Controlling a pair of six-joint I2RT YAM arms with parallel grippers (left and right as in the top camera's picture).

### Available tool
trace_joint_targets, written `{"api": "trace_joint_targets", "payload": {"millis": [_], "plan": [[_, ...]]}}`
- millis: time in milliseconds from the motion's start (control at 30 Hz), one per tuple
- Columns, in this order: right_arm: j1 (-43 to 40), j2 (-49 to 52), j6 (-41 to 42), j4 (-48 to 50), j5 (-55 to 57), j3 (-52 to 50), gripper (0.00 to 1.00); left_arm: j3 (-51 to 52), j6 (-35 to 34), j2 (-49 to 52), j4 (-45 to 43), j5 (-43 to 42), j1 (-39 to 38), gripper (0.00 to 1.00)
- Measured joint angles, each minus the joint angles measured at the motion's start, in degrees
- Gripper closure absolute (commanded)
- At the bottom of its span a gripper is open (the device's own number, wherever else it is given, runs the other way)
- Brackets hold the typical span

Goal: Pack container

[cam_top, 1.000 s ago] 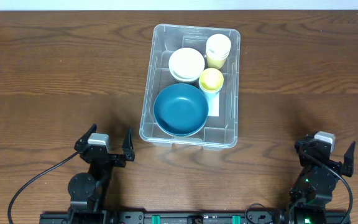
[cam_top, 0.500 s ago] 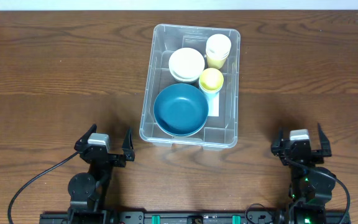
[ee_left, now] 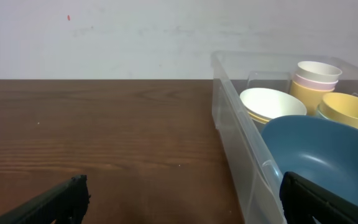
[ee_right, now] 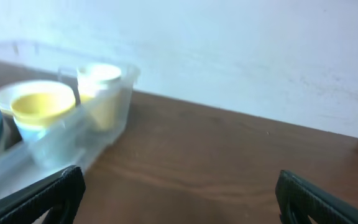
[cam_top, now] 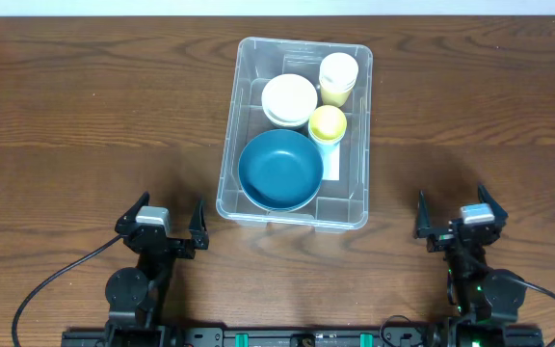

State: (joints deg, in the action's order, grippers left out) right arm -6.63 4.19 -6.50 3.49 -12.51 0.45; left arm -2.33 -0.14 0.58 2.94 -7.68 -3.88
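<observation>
The container (cam_top: 231, 125), a clear plastic bin, stands in the middle of the table. It holds a blue bowl (cam_top: 279, 171), stacked white bowls (cam_top: 289, 98), a yellow cup (cam_top: 328, 122) and a cream cup (cam_top: 338, 75). My left gripper (cam_top: 167, 216) rests open near the table's front edge, left of the container's near corner. In the left wrist view the container's wall (ee_left: 241, 143) and the blue bowl (ee_left: 328, 155) fill the right side, and the left gripper (ee_left: 182, 199) is empty. My right gripper (cam_top: 453, 214) stands open and empty, front right of the bin. The right wrist view shows the bin (ee_right: 61, 143) at the left.
Dark wooden table (cam_top: 85, 116) stretches to both sides of the bin. A pale wall (ee_left: 104, 37) lies beyond the table's far edge. Cables and the arm bases (cam_top: 133, 289) sit along the front edge.
My right gripper has shifted left and turned towards the container, staying open. The left arm and the bin's contents have not moved.
</observation>
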Motion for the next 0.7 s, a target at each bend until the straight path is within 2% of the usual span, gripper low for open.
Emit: {"api": "trace_joint_targets", "payload": {"millis": [333, 700], "plan": [[-0.83, -3.23, 3.56, 3.87, 7.06, 0.0, 0.01, 0.0, 0.0, 0.0, 0.0, 0.02, 0.0, 0.02], [-2.69, -3.48, 5.7, 6.21, 8.7, 0.0, 0.01, 0.0, 0.0, 0.0, 0.0, 0.2, 0.0, 0.02]]}}
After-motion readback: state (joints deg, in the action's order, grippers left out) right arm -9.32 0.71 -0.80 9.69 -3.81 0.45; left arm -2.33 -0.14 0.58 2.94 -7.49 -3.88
